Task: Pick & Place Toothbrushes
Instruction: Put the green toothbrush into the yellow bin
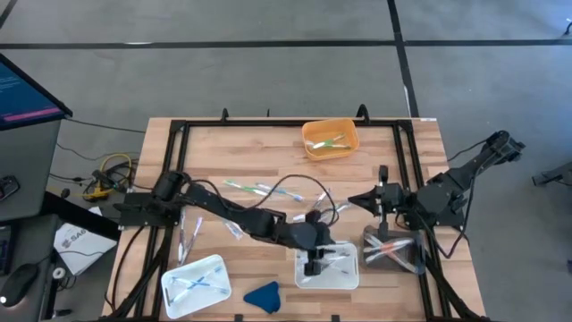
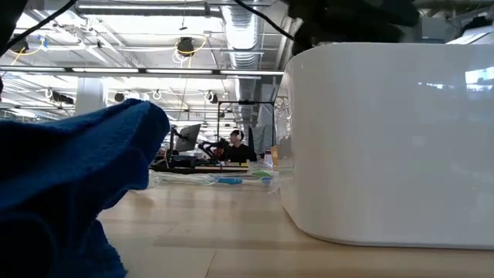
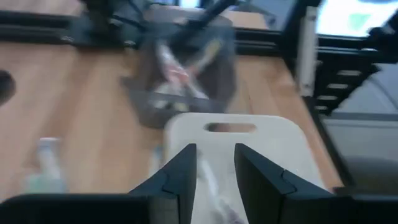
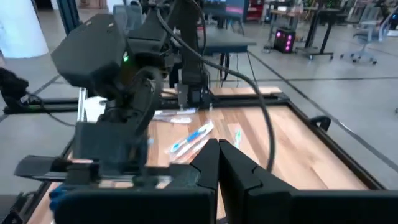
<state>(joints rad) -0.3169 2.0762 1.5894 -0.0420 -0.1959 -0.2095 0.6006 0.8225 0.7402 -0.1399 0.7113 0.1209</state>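
- Lying loose across the table's middle, your toothbrushes [image 1: 259, 190] are scattered at about 10 o'clock from the white tray [image 1: 327, 268]; more sit in the orange bin [image 1: 330, 139] at 12 o'clock, in the grey holder [image 1: 393, 248] at 3 o'clock, and in the second white tray [image 1: 195, 283] at 8 o'clock.
- You see the left gripper [image 1: 312, 266] over the white tray at 6 o'clock, fingers [image 3: 181, 177] parted narrowly with nothing visibly between them.
- You have the right gripper [image 1: 353, 199] hanging at 3 o'clock, high above the table, behind and left of the grey holder, its jaws pressed together and empty.
- You also have a blue cloth [image 1: 263, 296] lying at 7 o'clock, between the two white trays.
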